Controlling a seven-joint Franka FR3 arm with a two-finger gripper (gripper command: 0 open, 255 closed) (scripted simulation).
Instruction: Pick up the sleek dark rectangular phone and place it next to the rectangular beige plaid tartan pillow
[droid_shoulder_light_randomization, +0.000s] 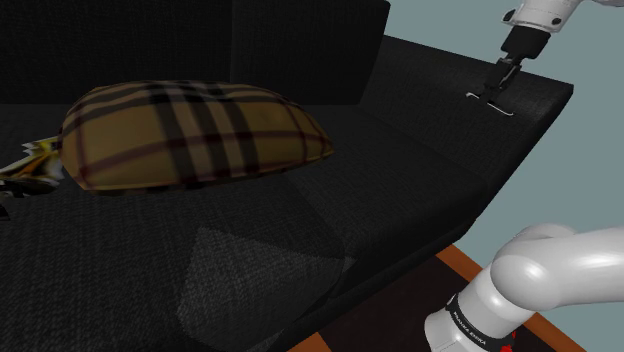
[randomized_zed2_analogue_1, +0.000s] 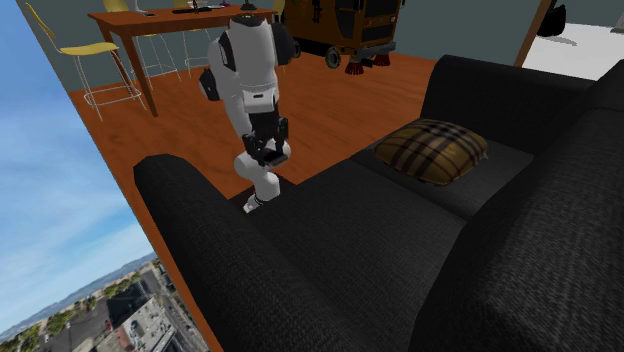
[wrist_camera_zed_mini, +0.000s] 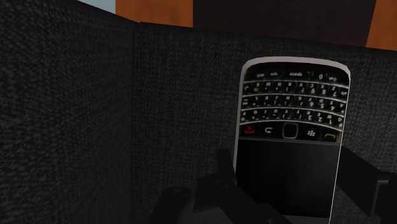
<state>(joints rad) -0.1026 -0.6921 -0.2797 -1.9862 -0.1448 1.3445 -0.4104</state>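
On the shoulder view's far left, at the seat of a black woven sofa (droid_shoulder_light_randomization: 300, 230): a partly cut-off item in yellow, black and white (droid_shoulder_light_randomization: 28, 165), kind not determinable.

Just beside it: pillow (droid_shoulder_light_randomization: 190, 135), tan plaid with black and dark red stripes, lying on the seat in front of the backrest.

Upper right, in the air over the seat beside the sofa's armrest (droid_shoulder_light_randomization: 545, 95), well apart from the pillow: phone (droid_shoulder_light_randomization: 486, 100), black with a pale rim, held flat and face up.
- Orientation, wrist view: the phone (wrist_camera_zed_mini: 289, 108) has its long axis running straight away from the hand, keyboard end farthest out, dark screen end nearest the hand.
- Markings: rows of white key characters, too small to read. Below them, a red handset symbol, a small dotted logo key and a green call symbol.

Same spot: gripper (droid_shoulder_light_randomization: 497, 90), black, pointing down onto the phone. In the wrist view the gripper (wrist_camera_zed_mini: 289, 162) has its fingers (wrist_camera_zed_mini: 226, 167) set against the two long edges at the screen end, clasping the phone, which is lifted clear of the sofa.

Lower right: white arm (droid_shoulder_light_randomization: 560, 265) with a black band (droid_shoulder_light_randomization: 468, 325) bearing white lettering, illegible.
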